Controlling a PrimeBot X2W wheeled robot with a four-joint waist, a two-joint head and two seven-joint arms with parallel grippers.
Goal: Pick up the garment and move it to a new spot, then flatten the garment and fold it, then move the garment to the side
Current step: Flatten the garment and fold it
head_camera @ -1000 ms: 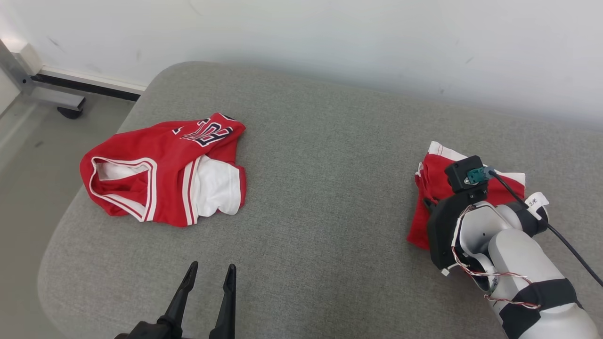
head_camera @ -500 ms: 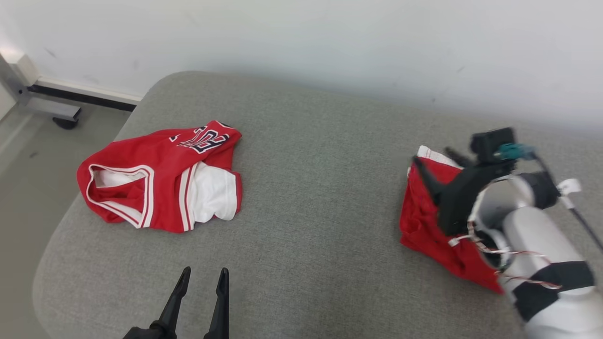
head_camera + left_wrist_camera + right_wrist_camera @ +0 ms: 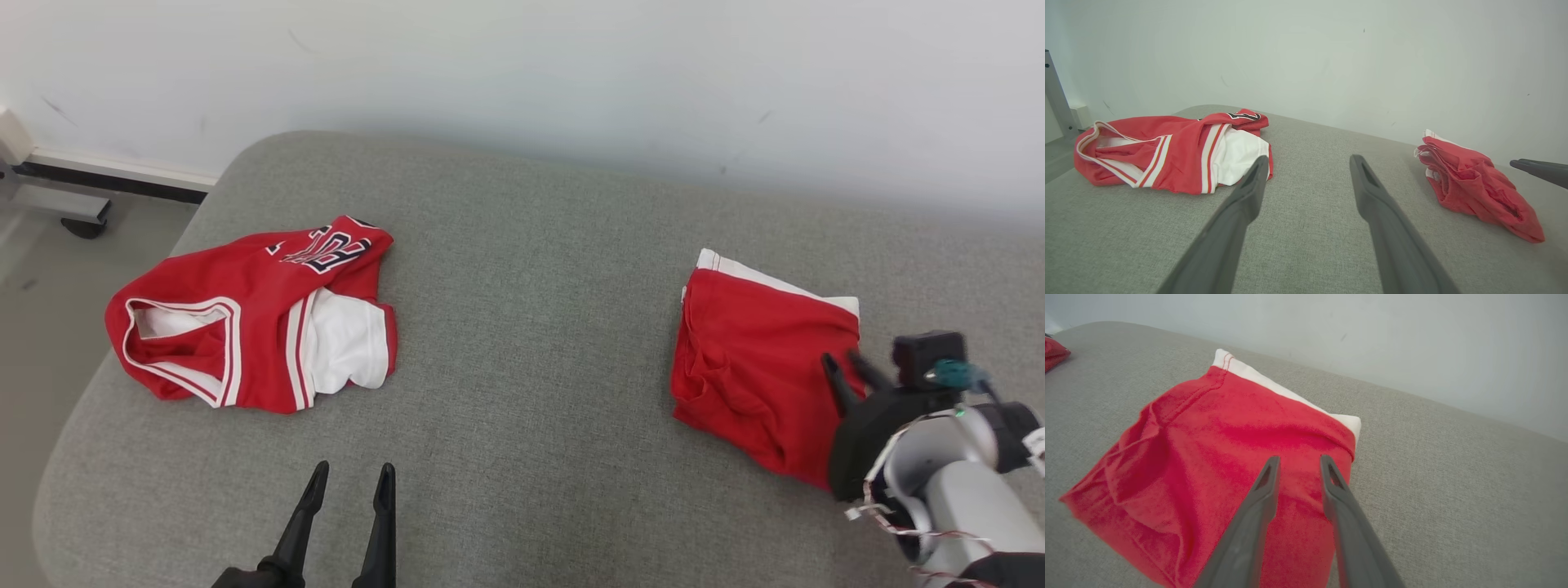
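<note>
A folded red garment point(image 3: 759, 367) with a white edge lies flat on the right side of the grey cushion point(image 3: 539, 327); it also appears in the left wrist view as the folded garment point(image 3: 1474, 183) and in the right wrist view as the folded garment point(image 3: 1229, 437). My right gripper point(image 3: 841, 359) hovers over its near right corner, open, with nothing between the fingers point(image 3: 1267, 486). My left gripper point(image 3: 353, 469) stands open and empty near the cushion's front edge, its fingers point(image 3: 1241, 200) pointing between the two cloths.
A crumpled red and white jersey point(image 3: 253, 318) with dark lettering lies on the cushion's left side, also visible as the jersey point(image 3: 1167, 151). A white wall point(image 3: 571, 65) runs behind the cushion. Floor and a metal frame foot point(image 3: 73, 216) sit at far left.
My right gripper has opened, let go of the folded garment and drawn back toward the lower right. The garment now lies flat. The camera has shifted slightly; the left gripper has stayed put.
</note>
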